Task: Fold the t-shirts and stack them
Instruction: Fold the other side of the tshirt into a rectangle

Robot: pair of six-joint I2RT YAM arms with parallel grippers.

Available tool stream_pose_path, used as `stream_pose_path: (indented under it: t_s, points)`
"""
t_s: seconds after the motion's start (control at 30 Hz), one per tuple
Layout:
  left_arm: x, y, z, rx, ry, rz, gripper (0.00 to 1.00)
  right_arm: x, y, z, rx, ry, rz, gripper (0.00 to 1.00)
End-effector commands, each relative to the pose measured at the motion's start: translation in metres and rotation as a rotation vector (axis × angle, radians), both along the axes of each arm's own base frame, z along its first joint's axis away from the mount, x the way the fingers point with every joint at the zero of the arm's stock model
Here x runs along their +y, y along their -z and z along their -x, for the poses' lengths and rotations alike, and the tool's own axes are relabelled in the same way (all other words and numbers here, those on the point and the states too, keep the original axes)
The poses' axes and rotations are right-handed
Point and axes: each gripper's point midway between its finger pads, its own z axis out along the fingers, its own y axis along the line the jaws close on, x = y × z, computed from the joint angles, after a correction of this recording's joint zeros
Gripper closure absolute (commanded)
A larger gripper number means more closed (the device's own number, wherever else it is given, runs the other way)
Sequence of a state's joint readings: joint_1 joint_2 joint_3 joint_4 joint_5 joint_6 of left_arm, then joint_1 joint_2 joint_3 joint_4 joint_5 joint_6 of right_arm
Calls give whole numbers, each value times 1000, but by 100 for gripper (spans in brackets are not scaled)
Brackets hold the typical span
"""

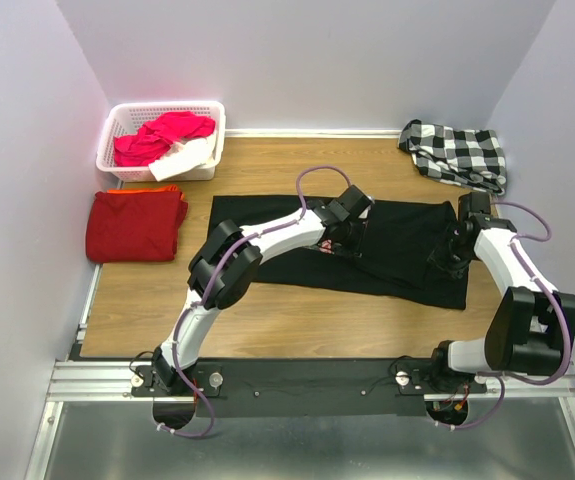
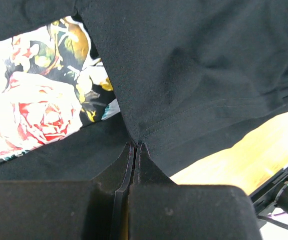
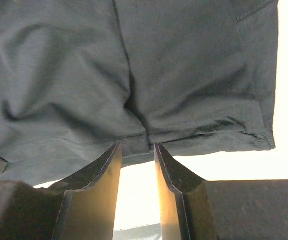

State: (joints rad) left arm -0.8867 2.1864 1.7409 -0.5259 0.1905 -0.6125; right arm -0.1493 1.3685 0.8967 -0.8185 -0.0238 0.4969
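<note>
A black t-shirt (image 1: 257,225) lies spread flat across the middle of the table. In the left wrist view its rose print (image 2: 33,115) shows beside a plain black fold (image 2: 209,65). My left gripper (image 1: 347,240) is over the shirt's middle, jaws shut on a pinch of that black fold (image 2: 135,145). My right gripper (image 1: 439,268) stands open at the shirt's right end, with the stitched hem (image 3: 136,142) lying across the gap between its fingertips. A dark-red t-shirt (image 1: 135,225) lies folded at the table's left edge.
A white basket (image 1: 117,120) holding pink and white clothes stands at the back left. A black-and-white checked cloth (image 1: 457,152) lies bunched at the back right. Bare wood (image 1: 297,320) shows between the black shirt and the arm bases.
</note>
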Motion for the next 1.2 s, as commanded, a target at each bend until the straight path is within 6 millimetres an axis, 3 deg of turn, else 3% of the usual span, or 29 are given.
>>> stream_pose_path:
  t_s: [0.0, 0.93, 1.03, 1.07, 1.17]
  points:
    - [9, -2, 9, -1, 24, -31, 100, 10, 17, 11, 55, -14, -48, 59]
    - [-2, 5, 11, 9, 81, -4, 100, 30, 44, 32, 171, 21, -159, 65]
    - [-1, 6, 11, 8, 79, -9, 100, 29, 42, 30, 161, 26, -156, 74]
    - [0, 5, 12, 9, 80, -8, 100, 29, 40, 29, 157, 27, -154, 83]
    - [2, 6, 11, 4, 72, -16, 100, 29, 34, 26, 133, 33, -152, 95]
